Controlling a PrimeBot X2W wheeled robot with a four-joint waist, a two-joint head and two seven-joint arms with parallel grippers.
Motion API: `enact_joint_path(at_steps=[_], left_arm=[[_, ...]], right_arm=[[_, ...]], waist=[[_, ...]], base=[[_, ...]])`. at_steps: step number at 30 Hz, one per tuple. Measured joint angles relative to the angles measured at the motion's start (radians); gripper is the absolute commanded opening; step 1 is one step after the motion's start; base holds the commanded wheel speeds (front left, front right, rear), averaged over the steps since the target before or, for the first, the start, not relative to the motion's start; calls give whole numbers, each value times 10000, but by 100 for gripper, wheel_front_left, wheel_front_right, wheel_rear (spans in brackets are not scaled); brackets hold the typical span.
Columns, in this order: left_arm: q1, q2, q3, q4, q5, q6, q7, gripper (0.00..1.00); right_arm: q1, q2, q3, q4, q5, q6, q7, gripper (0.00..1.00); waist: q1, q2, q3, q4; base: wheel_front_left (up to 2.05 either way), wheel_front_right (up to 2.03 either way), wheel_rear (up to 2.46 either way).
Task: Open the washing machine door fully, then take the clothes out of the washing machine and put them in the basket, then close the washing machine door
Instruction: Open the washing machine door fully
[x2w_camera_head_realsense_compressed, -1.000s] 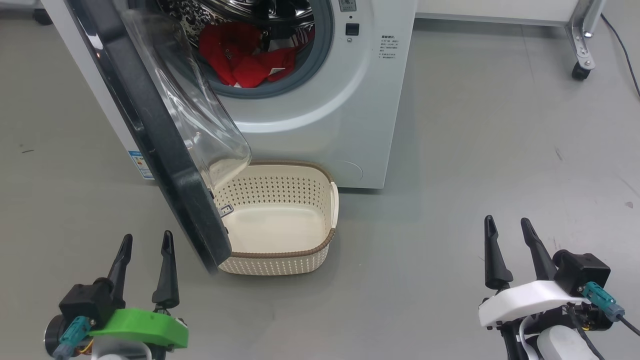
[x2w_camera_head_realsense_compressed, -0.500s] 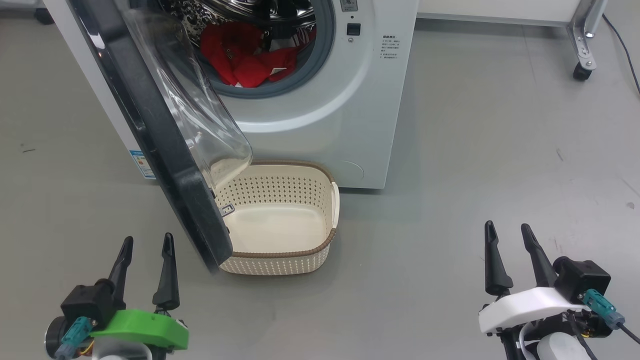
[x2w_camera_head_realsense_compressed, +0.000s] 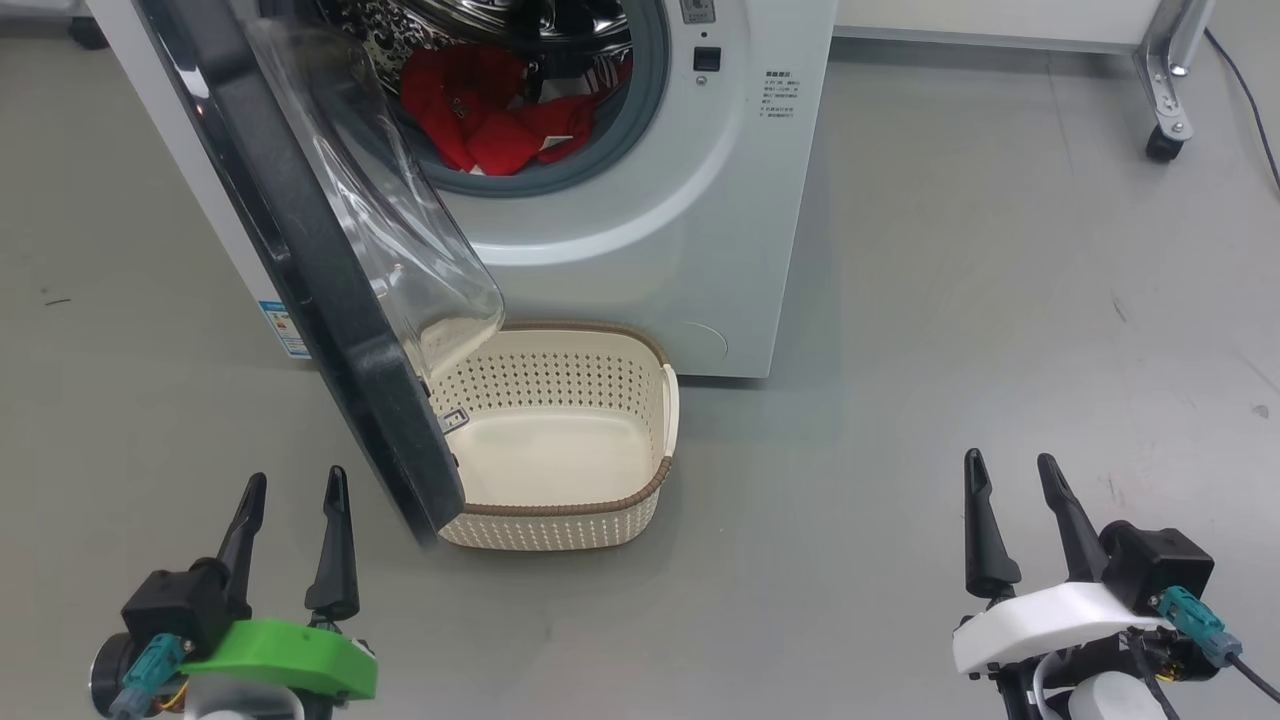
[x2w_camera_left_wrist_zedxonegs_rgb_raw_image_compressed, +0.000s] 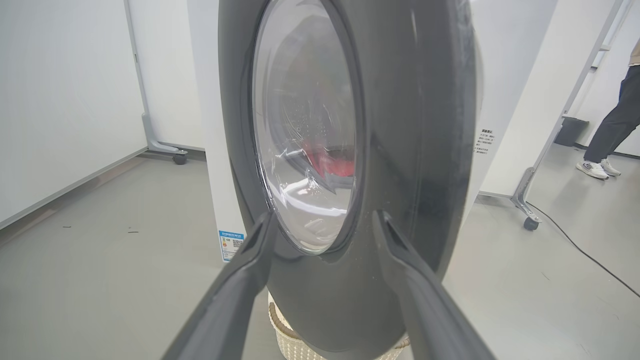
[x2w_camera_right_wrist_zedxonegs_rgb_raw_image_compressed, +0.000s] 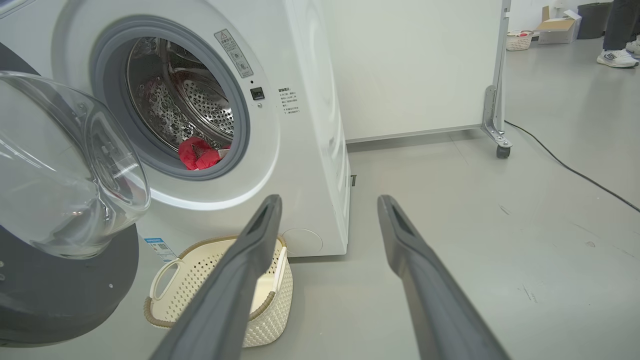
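Over grey floor (x2w_camera_head_realsense_compressed: 900, 300), left gripper (x2w_camera_head_realsense_compressed: 296, 475) and right gripper (x2w_camera_head_realsense_compressed: 1008, 458) hang spread, empty, washing machine door (x2w_camera_head_realsense_compressed: 300, 250) just beyond the left.

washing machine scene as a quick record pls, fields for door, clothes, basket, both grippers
washing machine: white front-loader, drum exposed
door: partly open, swung out on its left-side hinge, lower edge over the basket's left end
clothes: red, inside the drum, none taken out
basket: empty, on the floor in front of the machine
left gripper: open, empty, short of the door's outer face
right gripper: open, empty, over bare floor right of the basket
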Motion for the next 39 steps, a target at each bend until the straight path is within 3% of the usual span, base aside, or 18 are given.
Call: enact_joint_path(at_steps=[14,15,16,39], left_arm=[[0,-12,15,27,-10,-77,0,100],[0,-12,13,27,-12,-77,0,61],[0,-12,8,29,-12,-77,0,0],[-35,-31,192,-382,8,-81,0,0]], right_arm=[[40,174,-157,46,-178,176,0,100],[51,169,-150,59,-224,198,0,100],[60,161,-140,71,-320,268,0,100],[104,456,-420,192,-548,520,0,100]], waist=[[0,0,61,-10],[0,0,67,-10],[0,0,73,-12],[0,0,148,1]], base=[[0,0,0],[0,0,0],[0,0,0],[0,0,0]])
